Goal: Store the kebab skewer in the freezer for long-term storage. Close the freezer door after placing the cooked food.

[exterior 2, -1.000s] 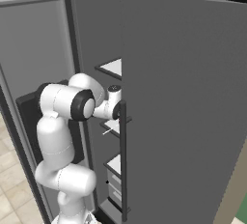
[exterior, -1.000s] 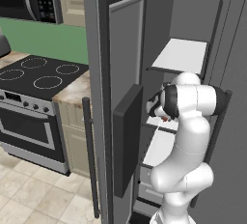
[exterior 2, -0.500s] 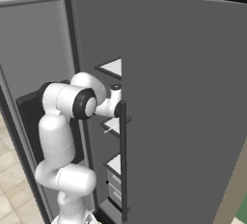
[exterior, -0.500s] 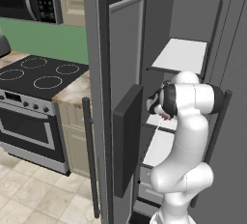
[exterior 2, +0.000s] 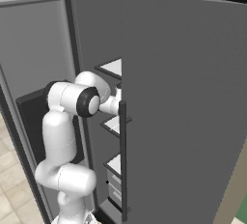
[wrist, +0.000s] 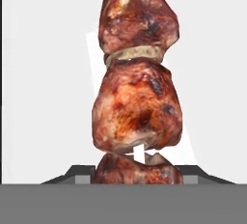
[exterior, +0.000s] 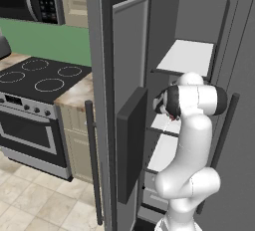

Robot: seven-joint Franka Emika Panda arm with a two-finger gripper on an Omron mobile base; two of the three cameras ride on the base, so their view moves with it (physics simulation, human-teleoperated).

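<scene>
Hand view: tool apparently clamping kebab skewer (wrist: 137, 102) (close-up)

Arm: risen upright from the base, bent at the elbow, forearm reaching forward.
Gripper (exterior: 164, 109): closed, pointed down at the shelf.

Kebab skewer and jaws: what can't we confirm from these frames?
- Jaws: left base view, hidden behind the arm's wrist; right base view, behind the closed door.
- Kebab skewer: hand view shows the meat so close that the stick's far end is cut off by the top edge.
- Contact with the shelf: cannot tell whether the skewer rests on any shelf.
- Freezer door: its front panel faces away.
</scene>
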